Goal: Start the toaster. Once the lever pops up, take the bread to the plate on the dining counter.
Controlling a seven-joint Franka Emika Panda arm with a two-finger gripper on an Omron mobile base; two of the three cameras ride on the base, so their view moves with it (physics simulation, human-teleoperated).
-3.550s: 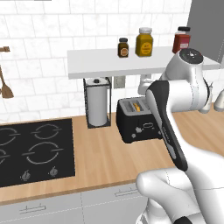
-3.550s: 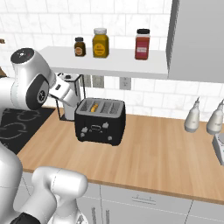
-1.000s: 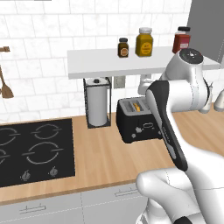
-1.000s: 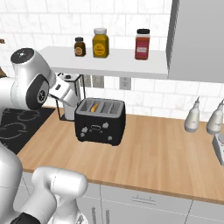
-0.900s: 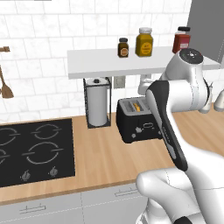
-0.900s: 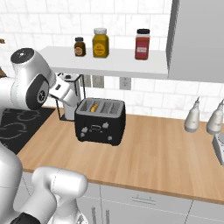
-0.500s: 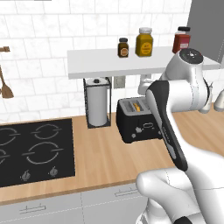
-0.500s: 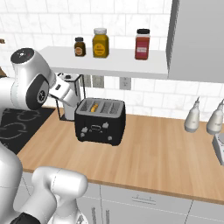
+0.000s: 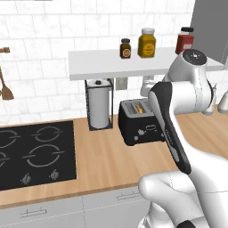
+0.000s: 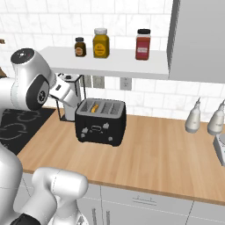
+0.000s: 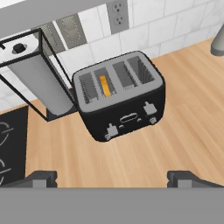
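On the wood wall counter (image 10: 167, 154), just right of the paper-towel roll (image 9: 99, 103), stands the toaster (image 10: 100, 121) with the bread (image 11: 104, 85) in a left slot, while the gripper (image 11: 111, 178) hovers above and nearer, fingers spread wide, empty.

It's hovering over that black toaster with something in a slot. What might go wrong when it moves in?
The open gripper hangs above the toaster, clear of its front levers, so it might press the wrong one. The bread sits deep in a narrow slot, hard to pinch out. The paper-towel roll stands close beside it and could get bumped.
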